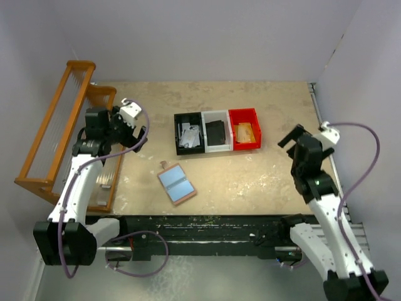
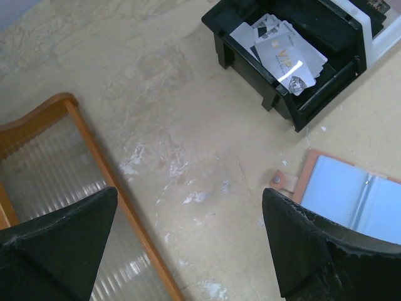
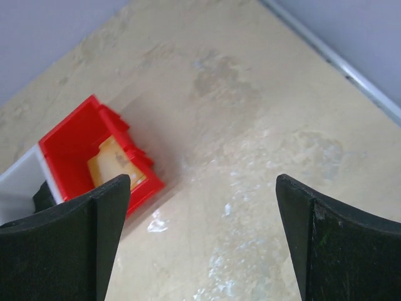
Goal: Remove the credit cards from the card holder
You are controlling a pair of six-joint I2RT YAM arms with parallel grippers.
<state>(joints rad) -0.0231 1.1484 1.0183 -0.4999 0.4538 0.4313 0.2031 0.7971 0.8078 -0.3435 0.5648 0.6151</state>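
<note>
Surface (image 1: 263,182): beige, marbled, scuffed white in spots; fills the middle of the top view.
Wooden rack (image 1: 53,135): orange frame with ribbed clear panels, standing tilted along the left edge of the frame.
Left arm (image 1: 78,182): reaches up the left side, next to the rack. Left pincer (image 2: 190,194) is spread wide; its wrist view shows bare surface between the fingers, with the rack edge at lower left.
Right arm (image 1: 319,194): right side of the frame. Right pincer (image 3: 203,182) is also spread wide over bare surface, gripping nothing.
Three bins in a touching row, upper centre of the top view: black bin (image 1: 187,133), white bin (image 1: 217,132), red bin (image 1: 244,128), left to right. The white one holds a dark item, can't tell what.
Card holder (image 1: 177,184): lies open flat on the surface, centre-left of the top view, just below the black bin and apart from it. Light blue lining faces up, salmon rim around it, small snap tab (image 2: 283,182) at its upper-left corner. Neither pincer touches it.
Credit cards: pale cards (image 2: 279,50) loosely piled in the black bin; tan-orange card (image 3: 113,164) in the red bin.
</note>
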